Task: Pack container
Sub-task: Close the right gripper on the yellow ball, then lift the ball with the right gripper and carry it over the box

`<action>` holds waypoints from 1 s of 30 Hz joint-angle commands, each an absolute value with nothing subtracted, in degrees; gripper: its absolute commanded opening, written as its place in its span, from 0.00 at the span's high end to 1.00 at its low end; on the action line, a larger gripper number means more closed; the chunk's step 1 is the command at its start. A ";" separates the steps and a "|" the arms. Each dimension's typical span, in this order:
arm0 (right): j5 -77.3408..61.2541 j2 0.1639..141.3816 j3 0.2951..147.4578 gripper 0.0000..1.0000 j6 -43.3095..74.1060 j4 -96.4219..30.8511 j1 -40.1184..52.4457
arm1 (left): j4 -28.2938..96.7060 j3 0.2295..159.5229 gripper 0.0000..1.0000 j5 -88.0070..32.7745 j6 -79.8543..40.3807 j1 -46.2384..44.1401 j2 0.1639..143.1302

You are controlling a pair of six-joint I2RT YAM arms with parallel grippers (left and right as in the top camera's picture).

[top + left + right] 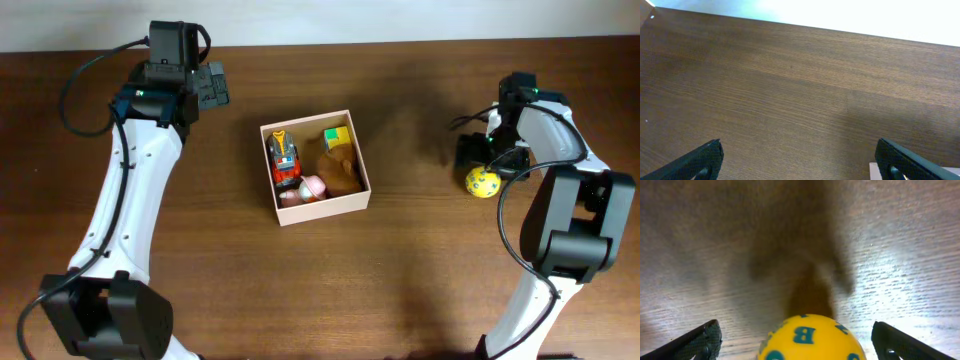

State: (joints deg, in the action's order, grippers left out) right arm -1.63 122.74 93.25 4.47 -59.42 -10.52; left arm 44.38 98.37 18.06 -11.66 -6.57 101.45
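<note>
The container [351, 201], a square shallow box with cream walls, sits at the table's middle. It holds a red and orange toy truck [284, 160], a yellow-green block [337, 136], a brown plush toy [340, 172] and a pink toy [313, 187]. A yellow ball with teal letters [482, 183] lies on the table at the right. My right gripper [800, 345] is open, its fingers on either side of the ball [810, 337] with gaps on both sides. My left gripper [800, 162] is open and empty over bare wood at the back left.
The brown wooden table [420, 270] meets a white wall along the back edge [840, 15]. A corner of the container's white wall [874, 170] shows beside the left gripper's right finger. Cables run along both arms.
</note>
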 commanded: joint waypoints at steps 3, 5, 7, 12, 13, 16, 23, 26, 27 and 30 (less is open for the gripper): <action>-2.15 122.23 89.84 0.01 4.71 -59.33 -10.52 | 44.47 99.04 0.01 18.87 -12.38 -6.33 100.27; -2.15 122.23 88.05 0.01 4.71 -58.24 -10.52 | 44.47 99.04 0.01 18.87 -12.38 -6.33 100.27; -2.17 122.23 86.59 0.01 4.73 -56.93 -10.52 | 44.47 99.04 0.01 18.87 -12.38 -6.33 100.27; -2.17 122.23 85.69 0.01 4.86 -54.41 -10.52 | 44.47 99.04 0.01 18.87 -12.38 -6.33 100.27; -2.17 122.23 85.78 0.01 4.91 -54.02 -10.52 | 44.47 99.04 0.01 18.87 -12.38 -6.33 100.27; -2.17 122.23 85.82 0.16 4.91 -53.25 -10.52 | 44.47 99.04 0.01 18.87 -12.38 -6.33 100.27; -2.22 122.19 86.54 0.45 4.91 -53.52 -10.52 | 44.47 99.04 0.01 18.87 -12.38 -6.33 100.27; -2.20 122.19 87.24 0.55 4.91 -54.00 -10.52 | 44.47 99.04 0.01 18.87 -12.38 -6.33 100.27; -2.20 122.19 87.72 0.55 4.91 -54.22 -10.52 | 44.47 99.04 0.01 18.87 -12.38 -6.33 100.27; -2.44 122.17 91.26 0.58 4.93 -55.88 -10.48 | 44.47 99.04 0.01 18.87 -12.38 -6.33 100.27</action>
